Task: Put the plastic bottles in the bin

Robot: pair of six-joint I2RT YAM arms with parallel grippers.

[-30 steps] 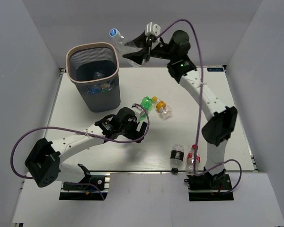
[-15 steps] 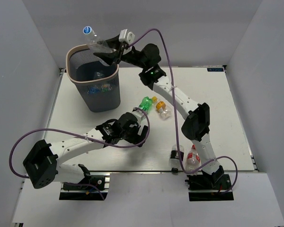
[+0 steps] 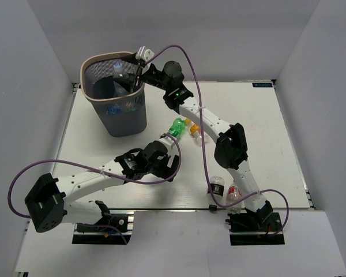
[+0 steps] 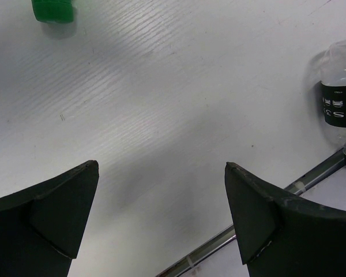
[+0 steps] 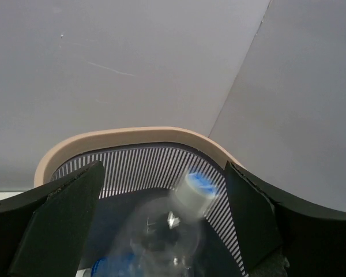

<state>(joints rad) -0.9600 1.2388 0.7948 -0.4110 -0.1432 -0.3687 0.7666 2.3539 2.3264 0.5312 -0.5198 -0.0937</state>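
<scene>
Two arms showed in the overhead view. Your right arm (image 3: pixel 205 118) reached to the bin (image 3: pixel 104 56) at the far left of the tabletop (image 3: pixel 277 144), and the right end effector (image 3: pixel 132 75) hung at the rim. A clear bottle (image 3: pixel 119 74) lay within the bin's mouth, just beside it. Your left end effector (image 3: pixel 168 164) hovered over mid-tabletop. A green bottle (image 3: pixel 177 127) lay just beyond it, with an orange-capped bottle (image 3: pixel 194 128) beside that, partly behind the right arm. A black-labelled bottle (image 3: pixel 217 187) and a red-and-white-labelled bottle (image 3: pixel 233 193) lay near the front edge.

Left wrist view: your left end effector (image 4: pixel 160 173) was released, fingers well apart over the tabletop (image 4: pixel 179 104). The green bottle (image 4: pixel 53 10) showed at top left, the black-labelled bottle (image 4: pixel 339 92) at the right edge.

Right wrist view: your right end effector (image 5: pixel 162 173) was released, fingers spread wide. The clear bottle (image 5: pixel 167 231), blue-and-white capped and blurred, sat between them over the bin (image 5: pixel 127 134). Contact with either finger could not be confirmed.
</scene>
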